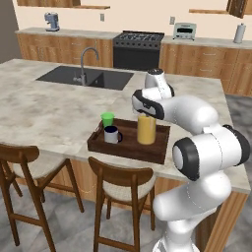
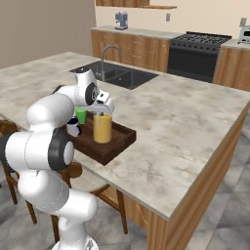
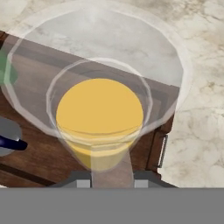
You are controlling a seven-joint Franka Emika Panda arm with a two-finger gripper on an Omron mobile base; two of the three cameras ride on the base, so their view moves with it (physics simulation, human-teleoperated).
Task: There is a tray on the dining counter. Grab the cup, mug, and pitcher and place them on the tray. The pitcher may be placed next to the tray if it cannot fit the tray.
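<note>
The dark wooden tray (image 1: 128, 150) (image 2: 114, 146) (image 3: 39, 148) lies near the front edge of the dining counter (image 1: 49, 108) (image 2: 185, 122). In its left part stand the green cup (image 1: 107, 118) (image 2: 80, 115) (image 3: 5, 72) and the grey mug (image 1: 112, 134) (image 2: 73, 128) (image 3: 6, 138). The clear pitcher (image 1: 146, 129) (image 2: 102, 128) (image 3: 99, 118) of orange liquid stands upright in the tray's right part. My gripper (image 1: 147, 114) (image 2: 104, 110) (image 3: 111, 181) comes down from above and is shut on the pitcher's top edge.
A sink with a faucet (image 1: 86, 76) (image 2: 114, 68) is set into the counter behind the tray. Two wooden stools (image 1: 118, 184) (image 1: 24, 160) stand below the counter's front edge. Bare stone top stretches to the right of the tray (image 2: 195, 132).
</note>
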